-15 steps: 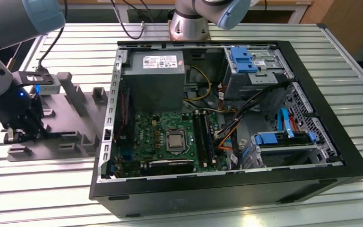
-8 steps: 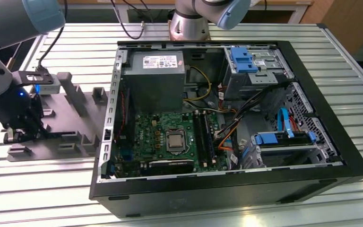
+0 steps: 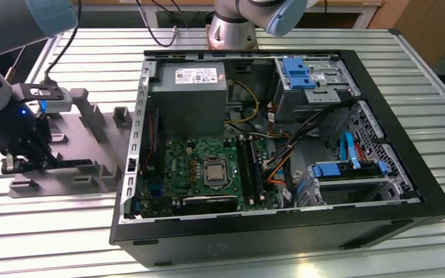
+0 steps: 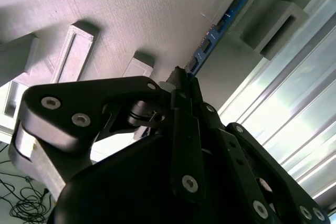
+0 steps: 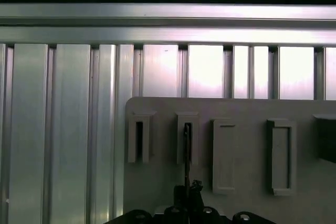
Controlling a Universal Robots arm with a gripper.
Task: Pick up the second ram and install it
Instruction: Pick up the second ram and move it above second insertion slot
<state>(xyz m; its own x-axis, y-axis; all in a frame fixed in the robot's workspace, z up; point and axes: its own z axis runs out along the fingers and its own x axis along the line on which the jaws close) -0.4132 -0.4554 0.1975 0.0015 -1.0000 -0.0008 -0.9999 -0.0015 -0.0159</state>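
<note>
The second ram [image 4: 220, 30] is a slim board with a bluish face. It runs from my fingertips to a slotted block of the grey holder plate [image 4: 131, 14]. In the first wrist view the second ram [image 5: 186, 153] shows edge-on as a thin dark line reaching into one slot of the holder plate [image 5: 252, 109]. My gripper [image 4: 181, 80] has its black fingers drawn together on the near end of the stick, also in the first wrist view, gripper [image 5: 188, 191]. In the exterior view my gripper [image 3: 21, 165] is low over the holder plate [image 3: 91, 145], at the exterior view's left.
An open computer case [image 3: 284, 229] lies to the exterior view's right of the holder plate. Inside it are a green motherboard [image 3: 195, 153], long black memory slots [image 3: 250, 168], a grey power supply [image 3: 188, 87] and loose cables. A ribbed metal table [image 3: 408, 255] carries everything.
</note>
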